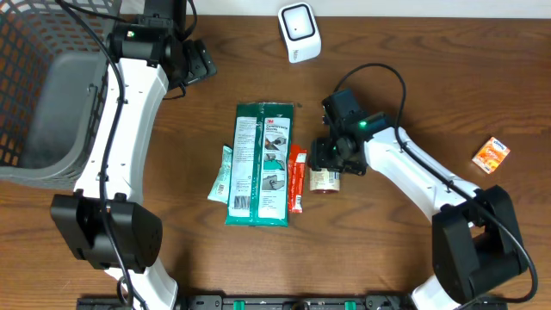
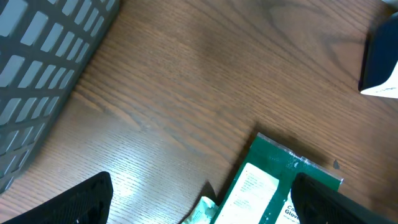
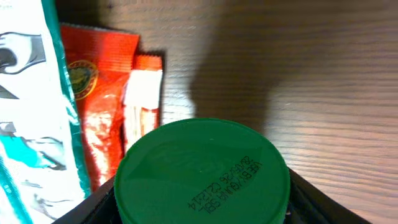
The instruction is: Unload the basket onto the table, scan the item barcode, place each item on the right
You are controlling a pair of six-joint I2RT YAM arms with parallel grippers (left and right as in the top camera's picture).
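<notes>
My right pincer (image 1: 331,157) sits down over the jar (image 1: 325,180), fingers (image 3: 93,204) pressed to either side of its green lid (image 3: 202,174). I judge it gripped at a middling width. The jar is held upright just above the table (image 1: 413,77) directly beneath this pincer, with a red packet (image 1: 297,177) just beside it on the side toward my other arm.

I take this as the grasping step, with the lift just begun. The scanner (image 1: 299,31) stands well beyond the pincer, near the far edge. Next I should raise the jar higher, carry it there and turn its label to the window. I cannot see where the barcode lies. My left pincer (image 1: 196,65) hangs wide and empty, far off.
</notes>
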